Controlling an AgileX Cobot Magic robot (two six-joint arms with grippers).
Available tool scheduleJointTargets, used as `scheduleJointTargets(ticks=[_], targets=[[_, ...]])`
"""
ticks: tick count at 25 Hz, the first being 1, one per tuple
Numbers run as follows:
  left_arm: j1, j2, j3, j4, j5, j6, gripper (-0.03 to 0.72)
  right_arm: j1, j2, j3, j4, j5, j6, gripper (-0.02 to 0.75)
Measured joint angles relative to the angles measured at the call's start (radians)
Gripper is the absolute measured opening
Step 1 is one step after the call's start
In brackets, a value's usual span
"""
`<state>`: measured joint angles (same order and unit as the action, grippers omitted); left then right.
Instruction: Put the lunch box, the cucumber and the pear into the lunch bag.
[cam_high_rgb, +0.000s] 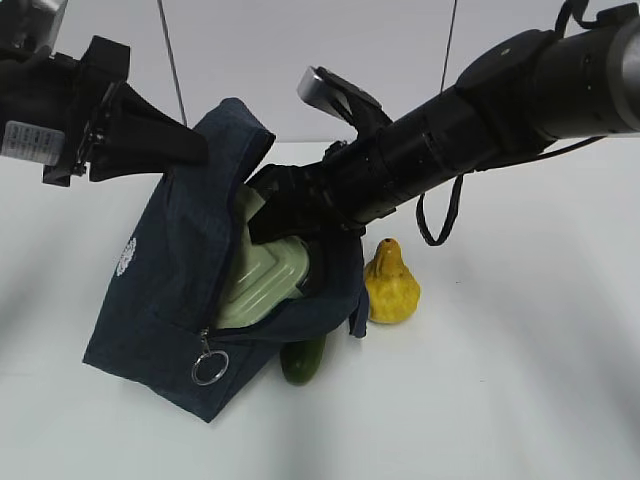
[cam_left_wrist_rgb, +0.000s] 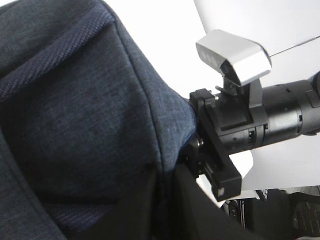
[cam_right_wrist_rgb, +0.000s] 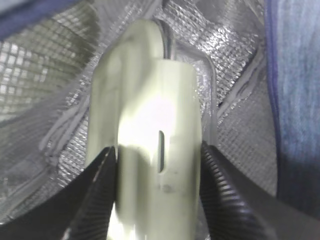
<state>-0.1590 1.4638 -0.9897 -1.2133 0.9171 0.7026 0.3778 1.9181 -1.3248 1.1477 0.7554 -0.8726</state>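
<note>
Both black fingers (cam_right_wrist_rgb: 95, 195) of the right gripper (cam_right_wrist_rgb: 159, 192) press against the two broad sides of the lunch box (cam_right_wrist_rgb: 150, 130), so this gripper is clamped on it. The box's narrow pale green side faces the wrist camera, and its far end sits inside the silvery mesh lining (cam_right_wrist_rgb: 45, 65) of the lunch bag (cam_high_rgb: 165, 290). In the exterior view the right arm (cam_high_rgb: 440, 140) reaches down at a slant from the upper right into the bag's open mouth, and the box (cam_high_rgb: 262, 283) leans tilted there, partly inside.

On the other side, the left gripper (cam_high_rgb: 165, 140) is closed and pinches the navy fabric at the bag's upper edge, holding that edge raised. Its wrist view is filled mostly by the dark cloth (cam_left_wrist_rgb: 85, 115), with the right arm's wrist beyond it.

All of this rests on a plain white table (cam_high_rgb: 500, 400), with a pale wall behind. The bag's zipper hangs open, its metal ring pull (cam_high_rgb: 210, 367) dangling at the front corner. One rounded end of the cucumber (cam_high_rgb: 303, 359) pokes out from under the bag's front edge, lying on the table. Just right of the bag stands the pear (cam_high_rgb: 391, 285), upright, outside the bag.
</note>
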Motion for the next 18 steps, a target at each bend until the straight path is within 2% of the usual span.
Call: scheduleJointTargets(ticks=[8, 18], targets=[[0.000, 0.000, 0.000, -0.003, -0.001, 0.000, 0.019, 0.000, 0.000, -0.010, -0.009, 0.000, -0.017, 0.519], [0.000, 0.000, 0.000, 0.030, -0.019, 0.002, 0.018, 0.000, -0.071, -0.010, -0.112, 0.001, -0.022, 0.529]])
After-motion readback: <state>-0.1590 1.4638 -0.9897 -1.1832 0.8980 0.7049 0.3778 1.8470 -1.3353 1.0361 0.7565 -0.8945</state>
